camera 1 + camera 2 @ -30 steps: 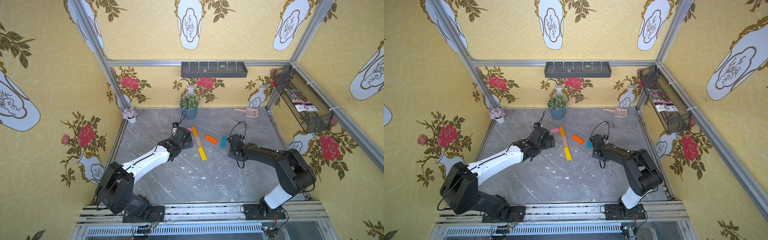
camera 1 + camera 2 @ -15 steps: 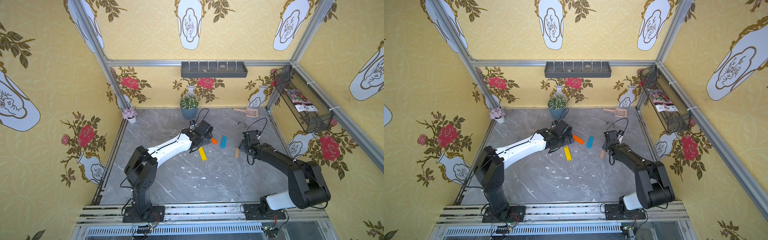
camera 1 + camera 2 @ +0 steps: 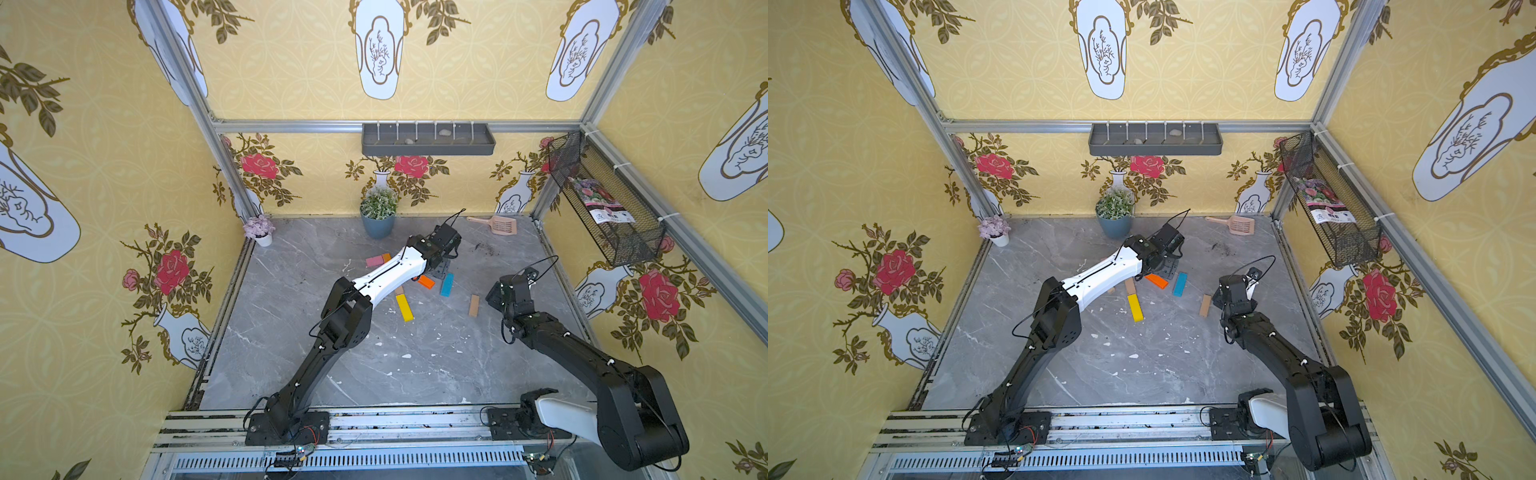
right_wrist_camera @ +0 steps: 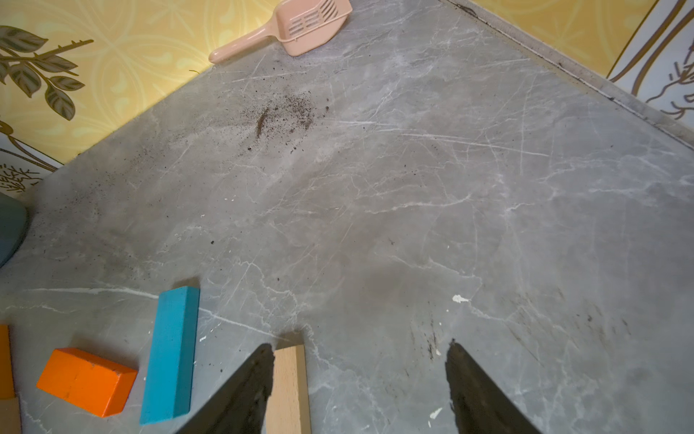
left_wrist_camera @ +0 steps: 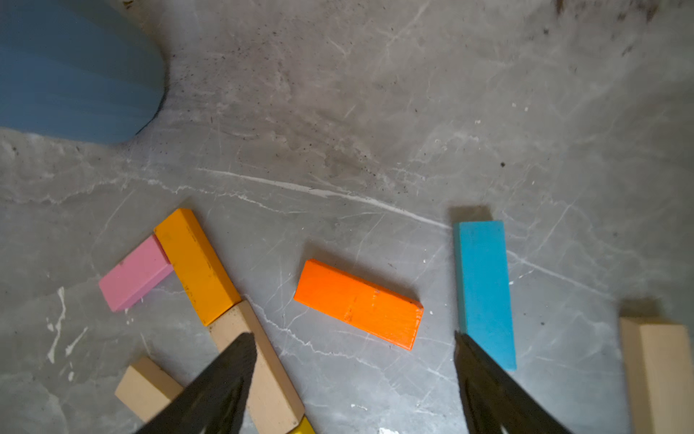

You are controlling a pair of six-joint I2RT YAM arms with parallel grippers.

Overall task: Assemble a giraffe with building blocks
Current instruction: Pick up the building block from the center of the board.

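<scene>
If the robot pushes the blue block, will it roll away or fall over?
Probably not. The blue block has flat faces and lies flat on the table, so it should slide, not roll or tip. It looks like stiff painted wood, so it likely won't bend. Smooth paint may make it slippery.

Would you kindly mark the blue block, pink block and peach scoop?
blue block (image 5: 482, 289), left wrist view, top face
pink block (image 5: 135, 273), left wrist view, top face
peach scoop (image 4: 311, 24), right wrist view, slotted bowl

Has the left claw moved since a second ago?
Yes: in a top view the left claw has swung from directly before the blue pot toward the blue block.
</scene>
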